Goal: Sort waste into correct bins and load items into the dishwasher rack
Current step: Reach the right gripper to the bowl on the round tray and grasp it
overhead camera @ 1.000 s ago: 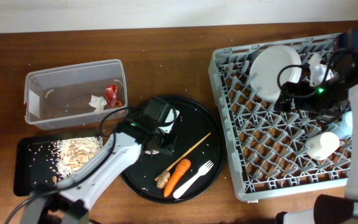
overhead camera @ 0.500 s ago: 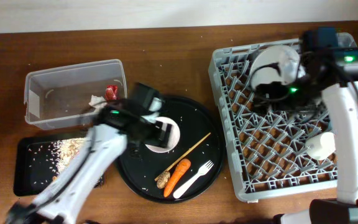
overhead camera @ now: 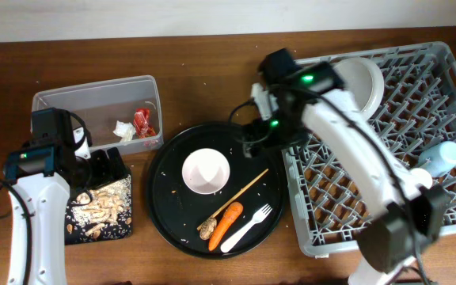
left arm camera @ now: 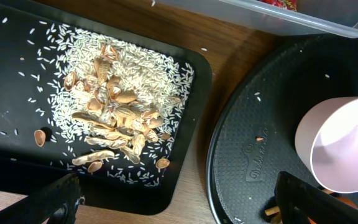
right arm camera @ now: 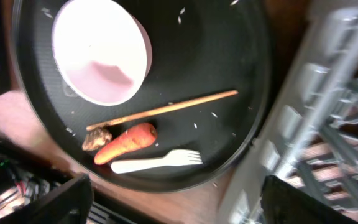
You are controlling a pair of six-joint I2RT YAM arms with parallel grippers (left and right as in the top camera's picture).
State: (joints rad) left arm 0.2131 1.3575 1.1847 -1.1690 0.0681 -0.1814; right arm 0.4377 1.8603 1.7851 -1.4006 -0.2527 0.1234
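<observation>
My left gripper hangs open over the flat black tray, which holds beige rice-like scraps. The white bowl sits upright on the round black tray. Beside it lie a chopstick, a carrot piece, a brown lump and a white fork. My right gripper is open and empty above that tray's upper right edge. The clear tub holds a red wrapper and a tissue wad.
The grey dishwasher rack fills the right side, with a pale plate standing at its back and a light blue cup near its right wall. My right arm stretches across the rack. The right wrist view is blurred.
My left arm has swung left from the round tray to the flat black tray, its gripper opening off the bowl. My right arm has moved from the rack to the round tray's edge.
</observation>
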